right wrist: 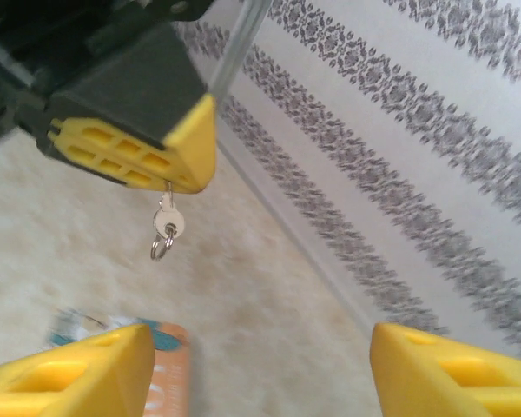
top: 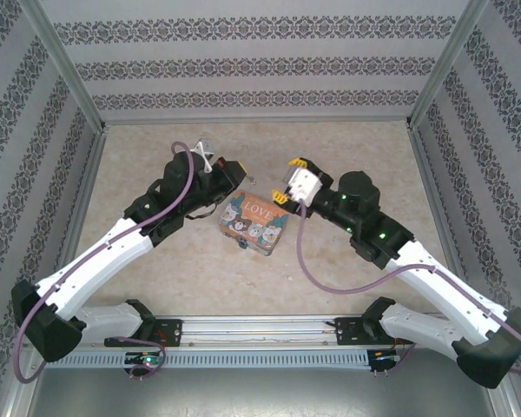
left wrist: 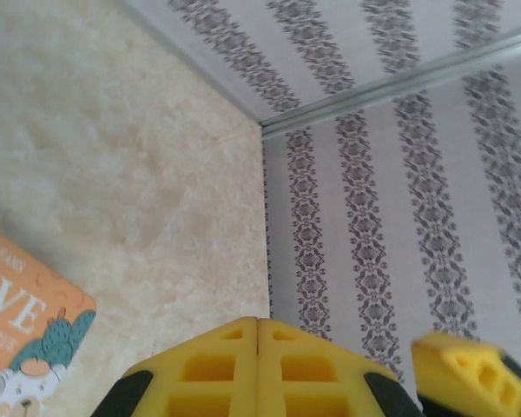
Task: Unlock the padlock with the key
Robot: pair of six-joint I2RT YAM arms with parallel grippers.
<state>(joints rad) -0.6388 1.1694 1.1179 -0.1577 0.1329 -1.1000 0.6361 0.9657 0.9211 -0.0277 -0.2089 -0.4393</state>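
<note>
Patterned wallpaper walls in a beige worktop. Above it the left pincer is pressed together on the key, which dangles from its yellow tips. Facing it, the right pincer stands apart and empty. The padlock lies at the near edge of the LOVE tin.

The top camera looks steeply down from behind the arms. Both wrist cameras sit high, sharing the tin at 7 to 8 o'clock. The right one faces the left gripper at 11 o'clock.
</note>
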